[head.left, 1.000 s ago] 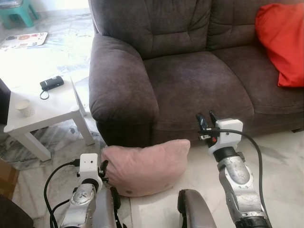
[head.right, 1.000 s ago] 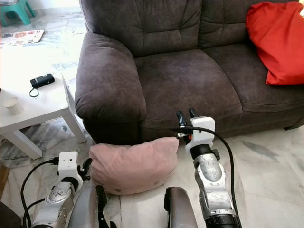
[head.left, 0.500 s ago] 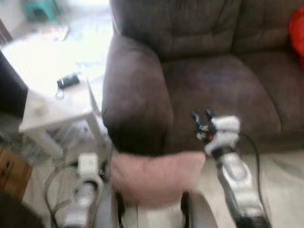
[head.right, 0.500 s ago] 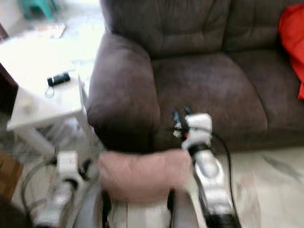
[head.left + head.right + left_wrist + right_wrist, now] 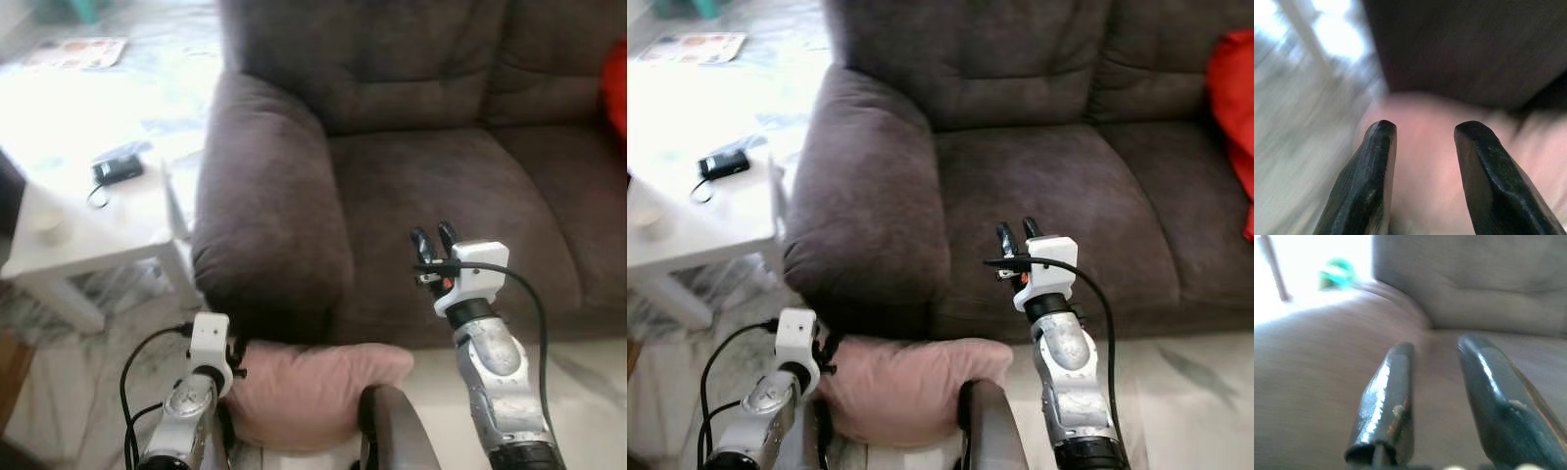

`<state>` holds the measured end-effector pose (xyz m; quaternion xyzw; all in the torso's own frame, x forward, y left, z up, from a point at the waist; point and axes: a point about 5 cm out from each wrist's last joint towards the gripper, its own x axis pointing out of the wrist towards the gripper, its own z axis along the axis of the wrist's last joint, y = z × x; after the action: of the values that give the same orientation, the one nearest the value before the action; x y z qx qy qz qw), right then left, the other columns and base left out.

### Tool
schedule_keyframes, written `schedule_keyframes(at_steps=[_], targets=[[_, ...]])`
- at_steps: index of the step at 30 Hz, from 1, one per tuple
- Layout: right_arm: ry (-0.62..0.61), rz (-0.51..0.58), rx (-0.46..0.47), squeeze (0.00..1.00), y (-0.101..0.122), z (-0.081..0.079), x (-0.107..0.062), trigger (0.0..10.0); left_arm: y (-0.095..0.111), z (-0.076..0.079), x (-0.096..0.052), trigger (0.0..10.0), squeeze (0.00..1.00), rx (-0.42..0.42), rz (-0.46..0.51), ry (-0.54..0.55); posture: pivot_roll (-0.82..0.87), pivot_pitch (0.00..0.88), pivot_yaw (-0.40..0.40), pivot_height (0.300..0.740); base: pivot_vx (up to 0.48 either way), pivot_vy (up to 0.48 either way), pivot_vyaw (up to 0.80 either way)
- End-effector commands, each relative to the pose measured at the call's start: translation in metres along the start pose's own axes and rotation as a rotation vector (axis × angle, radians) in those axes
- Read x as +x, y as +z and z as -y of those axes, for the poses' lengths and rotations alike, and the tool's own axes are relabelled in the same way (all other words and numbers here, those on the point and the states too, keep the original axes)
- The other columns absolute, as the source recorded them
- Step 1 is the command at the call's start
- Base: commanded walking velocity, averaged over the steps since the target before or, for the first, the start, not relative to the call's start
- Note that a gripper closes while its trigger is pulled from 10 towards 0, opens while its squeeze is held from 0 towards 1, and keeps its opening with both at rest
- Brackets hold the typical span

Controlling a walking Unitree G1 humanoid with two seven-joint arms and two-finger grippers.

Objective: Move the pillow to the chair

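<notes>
While we look down through the left eye view, the pink pillow [image 5: 313, 392] lies on the pale floor [image 5: 78, 392] at about 6 o'clock, pressed against the base of the dark brown sofa [image 5: 392, 176], just below its broad armrest [image 5: 265, 215]. Our left gripper [image 5: 235, 357] sits at 7 o'clock, right at the pillow's near end; from here we cannot tell how its fingers stand. Our right gripper [image 5: 435, 238] is raised at 4 o'clock in front of the seat cushion, fingers pointing up with a narrow gap between them and nothing held. At 9 o'clock stands a white side table [image 5: 108, 230] carrying a small black device [image 5: 117, 170] and a pale cup [image 5: 49, 223].

Through the right eye view we see the same layout, plus a red cushion [image 5: 1232, 117] at 3 o'clock on the sofa's far seat, well apart from the pillow.

Through the left wrist view, blurred, our two black fingers [image 5: 1364, 181] stand apart with the pillow's pink fabric between and beyond them, the sofa dark behind it. Whether they touch the fabric we cannot tell.

Through the right wrist view, the fingers [image 5: 1386, 406] stand apart and empty, pointed along the sofa's armrest toward the backrest.
</notes>
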<state>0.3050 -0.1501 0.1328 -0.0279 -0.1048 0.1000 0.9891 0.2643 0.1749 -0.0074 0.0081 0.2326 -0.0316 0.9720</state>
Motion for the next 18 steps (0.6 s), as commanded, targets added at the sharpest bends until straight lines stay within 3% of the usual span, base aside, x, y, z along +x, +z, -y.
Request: schedule_keyframes(at_steps=[1, 18], targets=[[-0.019, -0.016, -0.01, 0.0, -0.0029, 0.0063, -0.0052, 10.0, -0.0027, -0.0024, 0.0004, 10.0, 1.0, 0.005, -0.021, 0.013, 0.0, 0.106, 0.001, 0.54, 0.0, 0.0, 0.0], [-0.013, -0.013, -0.01, 0.0, -0.0014, 0.0063, -0.006, 10.0, -0.0013, -0.0088, 0.0068, 10.0, 1.0, -0.014, -0.034, 0.04, -0.01, 0.119, -0.008, 0.54, 0.0, 0.0, 0.0]])
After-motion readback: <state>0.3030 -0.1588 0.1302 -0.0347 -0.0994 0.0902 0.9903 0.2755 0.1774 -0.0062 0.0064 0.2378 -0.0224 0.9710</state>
